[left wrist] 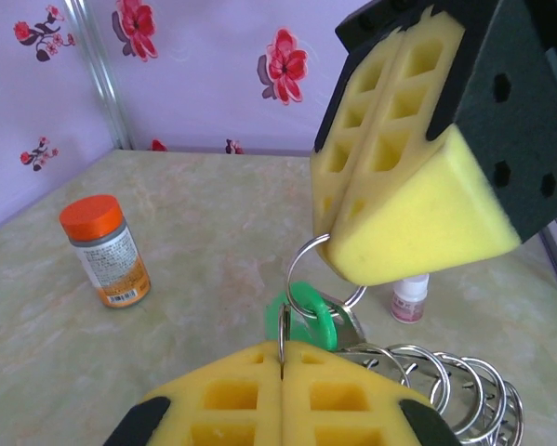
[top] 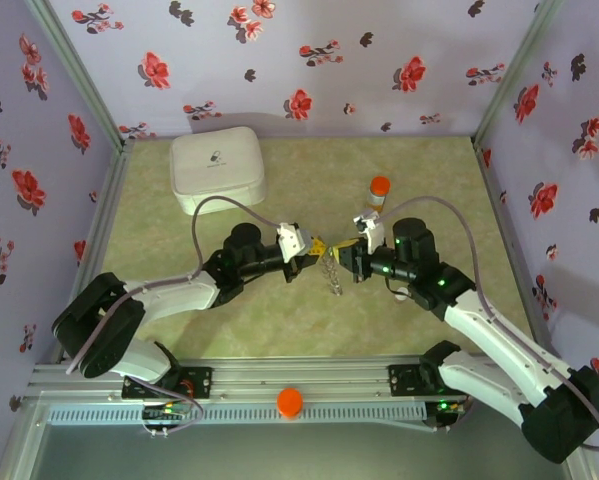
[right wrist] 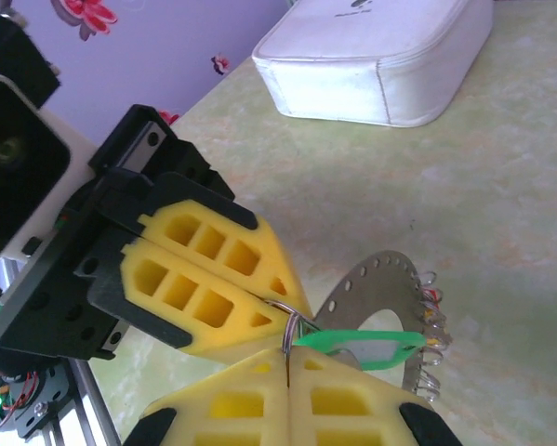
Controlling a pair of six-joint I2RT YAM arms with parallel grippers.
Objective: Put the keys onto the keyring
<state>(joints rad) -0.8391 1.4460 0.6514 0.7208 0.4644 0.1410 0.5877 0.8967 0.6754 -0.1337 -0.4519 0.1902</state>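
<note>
Just in front of the orange-capped bottle [top: 379, 187], the green-tagged key [left wrist: 306, 316] is pinched by its wire loop between the closed left gripper [left wrist: 282, 358] and right gripper [right wrist: 287, 358], tip to tip, with the keyring [right wrist: 357, 283] dangling beneath.

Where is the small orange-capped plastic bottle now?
Top view: the orange-capped bottle stands upright beyond the right gripper, right of the white rounded case.

You see both arms reach to the middle of the table [top: 279, 325], where the left gripper [top: 315, 247] and the right gripper [top: 343, 252], both closed, meet tip to tip. The keyring [top: 331, 274] hangs just under this meeting place. At the far left lies a white case [top: 217, 170], and an orange-capped bottle [top: 379, 190] stands beyond the right gripper.
</note>
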